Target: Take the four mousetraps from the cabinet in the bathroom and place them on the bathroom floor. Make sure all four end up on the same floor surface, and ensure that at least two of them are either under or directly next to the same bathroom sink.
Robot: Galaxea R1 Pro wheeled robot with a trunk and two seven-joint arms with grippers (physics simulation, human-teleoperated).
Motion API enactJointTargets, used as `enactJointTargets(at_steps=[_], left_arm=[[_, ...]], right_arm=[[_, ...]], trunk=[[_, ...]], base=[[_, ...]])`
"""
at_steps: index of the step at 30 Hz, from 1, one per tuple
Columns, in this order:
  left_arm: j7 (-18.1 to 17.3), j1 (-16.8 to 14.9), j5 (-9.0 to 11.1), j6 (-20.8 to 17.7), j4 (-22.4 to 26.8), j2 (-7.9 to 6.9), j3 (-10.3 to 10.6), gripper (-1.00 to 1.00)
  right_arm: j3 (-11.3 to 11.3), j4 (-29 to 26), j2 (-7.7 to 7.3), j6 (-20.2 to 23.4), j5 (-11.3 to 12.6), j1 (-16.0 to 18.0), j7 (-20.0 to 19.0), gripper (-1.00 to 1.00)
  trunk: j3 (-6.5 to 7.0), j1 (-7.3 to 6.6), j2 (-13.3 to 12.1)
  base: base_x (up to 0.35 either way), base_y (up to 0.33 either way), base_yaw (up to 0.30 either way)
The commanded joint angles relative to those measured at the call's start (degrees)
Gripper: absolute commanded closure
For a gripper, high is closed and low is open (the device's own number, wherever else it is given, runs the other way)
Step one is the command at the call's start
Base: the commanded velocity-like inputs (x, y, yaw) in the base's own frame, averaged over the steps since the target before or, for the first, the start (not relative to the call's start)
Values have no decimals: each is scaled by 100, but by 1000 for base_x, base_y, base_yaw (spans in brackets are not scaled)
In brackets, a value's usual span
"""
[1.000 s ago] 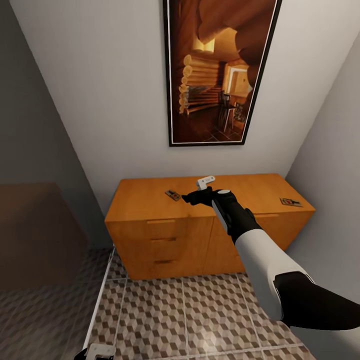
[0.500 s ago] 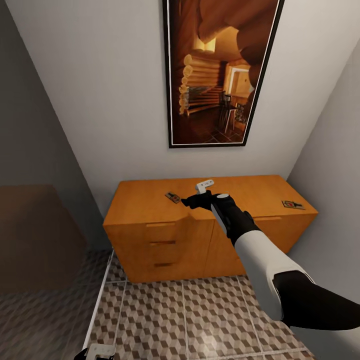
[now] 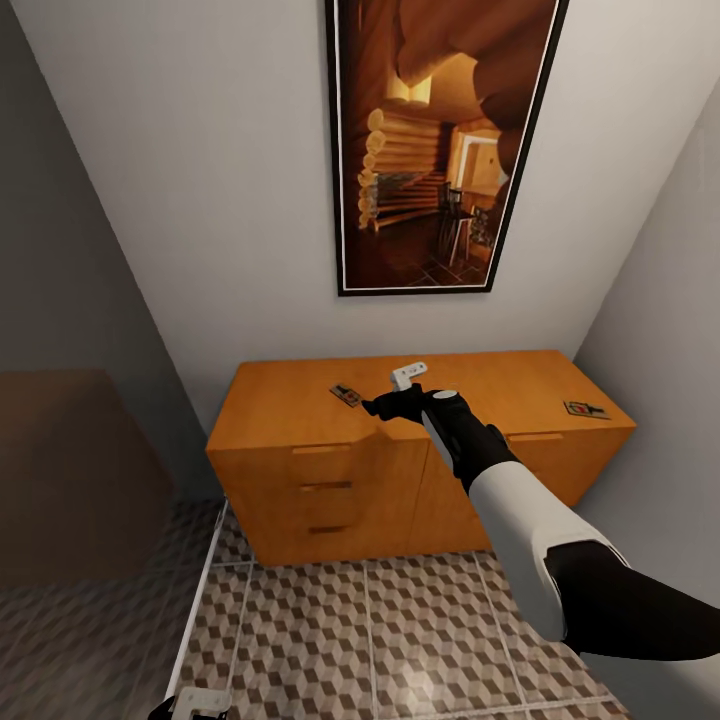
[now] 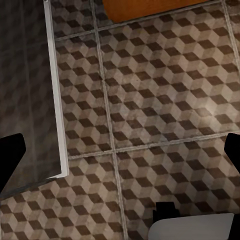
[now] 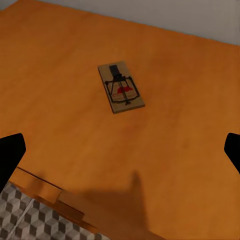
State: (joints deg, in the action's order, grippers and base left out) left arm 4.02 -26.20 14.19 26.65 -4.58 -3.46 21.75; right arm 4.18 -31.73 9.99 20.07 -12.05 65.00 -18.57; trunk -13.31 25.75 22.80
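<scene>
A: What is at the far left?

B: The left gripper (image 3: 195, 703) hangs low at seven o'clock over the bathroom floor (image 3: 400, 630). In its wrist view the fingers (image 4: 11, 155) stand wide apart with nothing between them, probably parked out of the way.

A: And the cabinet?

B: The cabinet (image 3: 300, 470) stands against the wall at twelve o'clock. One mousetrap (image 3: 346, 393) lies flat on its top, left of centre. The right gripper (image 3: 385, 402) hovers just beside it, toward three o'clock, fingers (image 5: 10, 155) spread wide and empty, seemingly lined up for a pick from above. Its wrist view looks straight down at the trap.

A: Anything further right?

B: A second mousetrap (image 3: 583, 408) rests near the cabinet's right end, well apart. I see no others, and no sink.
</scene>
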Motion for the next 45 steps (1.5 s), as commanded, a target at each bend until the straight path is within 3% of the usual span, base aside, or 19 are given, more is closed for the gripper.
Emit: enactJointTargets(at_steps=[1,19,45], left_arm=[[11,-8,31,33,-19,4,49,-100],[11,-8,31,33,-18,4,49,-100],[13,-8,31,33,-21,7,49,-100]], right_arm=[[-5,-8,1,24,-59,4,-31,-100],[-5,0,1,14,-48,4,-165,-100],[3,209,1,14,-45,4,-461,-100]], trunk=[[-11,3,11],[-11,3,11],[-11,3,11]], base=[[0,0,0],[160,0,0],[11,0,0]])
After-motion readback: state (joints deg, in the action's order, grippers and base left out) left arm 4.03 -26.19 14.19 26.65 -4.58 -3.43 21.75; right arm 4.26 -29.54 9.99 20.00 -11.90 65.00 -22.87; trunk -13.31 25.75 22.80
